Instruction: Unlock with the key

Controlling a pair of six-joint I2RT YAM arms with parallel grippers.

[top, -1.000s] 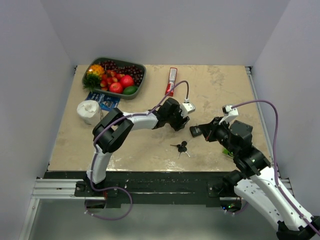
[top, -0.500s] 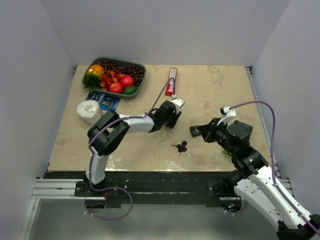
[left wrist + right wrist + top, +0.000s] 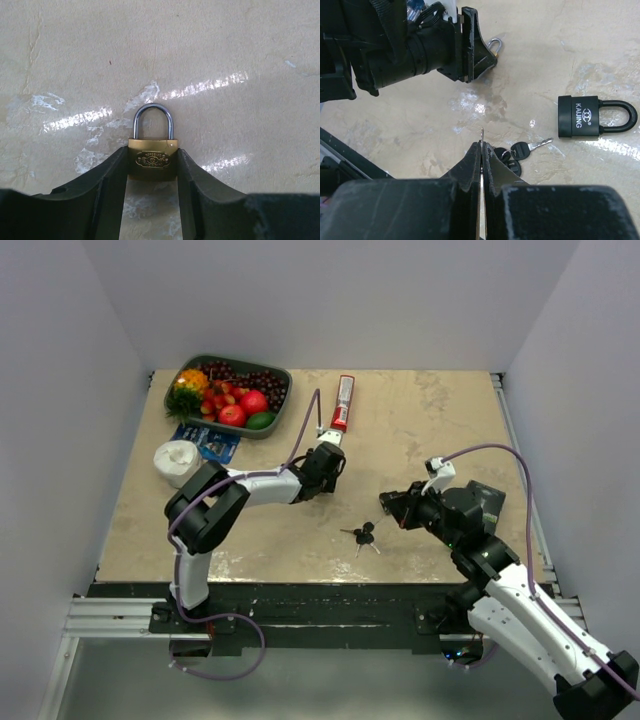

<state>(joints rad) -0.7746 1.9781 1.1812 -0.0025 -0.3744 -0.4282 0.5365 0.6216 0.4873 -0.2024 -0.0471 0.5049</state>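
The key bunch (image 3: 362, 536), black heads and silver blades on a ring, lies on the table; it also shows in the right wrist view (image 3: 519, 150), just right of my fingertips. My left gripper (image 3: 152, 152) is shut on the small brass padlock (image 3: 152, 161), shackle pointing away; in the top view it (image 3: 330, 465) sits mid-table. My right gripper (image 3: 481, 145) is shut on a thin silver metal blade (image 3: 482, 134), seen edge-on, and points at the left gripper (image 3: 470, 45) and brass padlock (image 3: 494, 46). A black padlock (image 3: 580, 117) lies flat beside it (image 3: 388, 502).
A dark tray (image 3: 285, 390) of fruit stands at the back left. A red tube (image 3: 344, 402) lies behind the left gripper. A white roll (image 3: 178, 460) and a blue packet (image 3: 208, 440) sit at the left. White walls close in three sides.
My left gripper has drawn back to the left and slightly away with the brass padlock. My right gripper has shifted a little left toward it. The key bunch and black padlock have not moved.
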